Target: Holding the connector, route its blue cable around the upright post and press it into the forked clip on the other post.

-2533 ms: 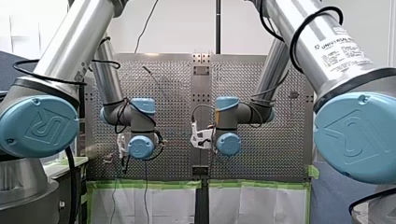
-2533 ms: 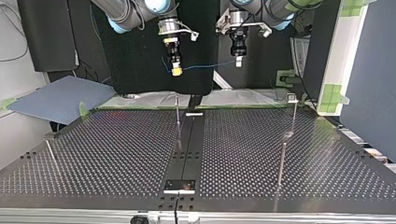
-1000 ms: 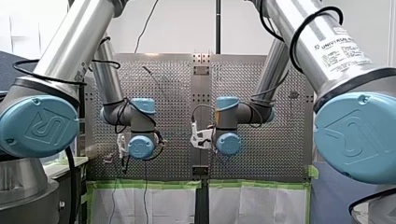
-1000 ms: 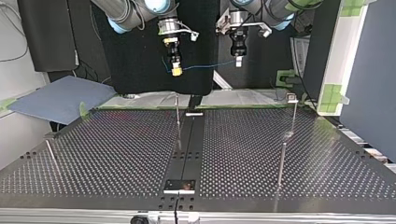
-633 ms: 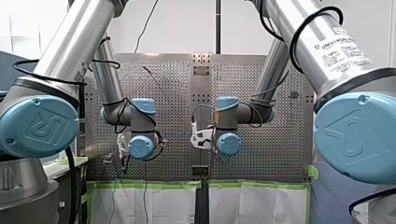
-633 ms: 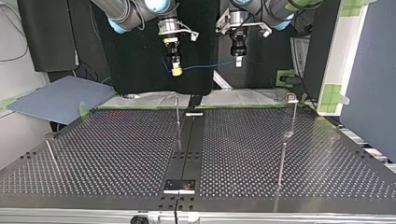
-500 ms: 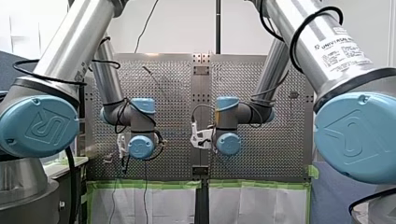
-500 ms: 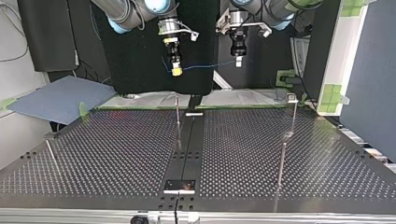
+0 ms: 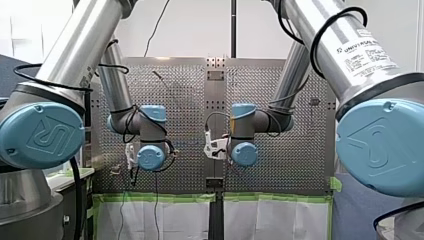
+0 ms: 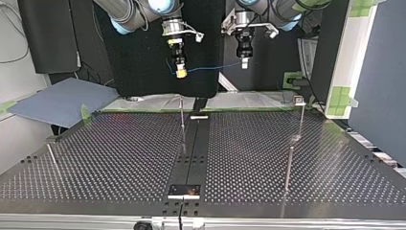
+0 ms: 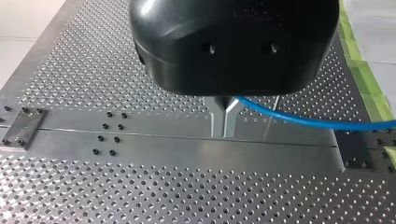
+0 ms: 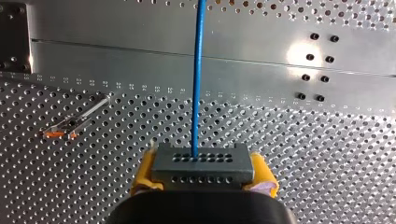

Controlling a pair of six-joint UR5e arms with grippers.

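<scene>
In the right wrist view my right gripper [image 12: 203, 179] has its yellow pads shut on a grey perforated connector [image 12: 203, 161]. The blue cable [image 12: 198, 70] runs straight out ahead of the connector. My left gripper [image 11: 223, 130] is black, and its metal fingers are pressed together on the same blue cable [image 11: 303, 120], which trails off to one side. In the top view both grippers hang high above the table's far edge, my right gripper [image 10: 180, 72] at left and my left gripper [image 10: 244, 62] at right, with the cable [image 10: 215, 67] stretched between them. An upright post [image 10: 182, 117] stands below them. Another post carries a clip [image 10: 299, 100].
The perforated table [image 10: 119, 158] has a dark centre strip [image 10: 191, 158]. A third post [image 10: 288, 165] stands at the top view's right and a leaning rod [image 10: 51, 157] at its left. A thin post with an orange tip [image 12: 74, 123] shows beside my right gripper.
</scene>
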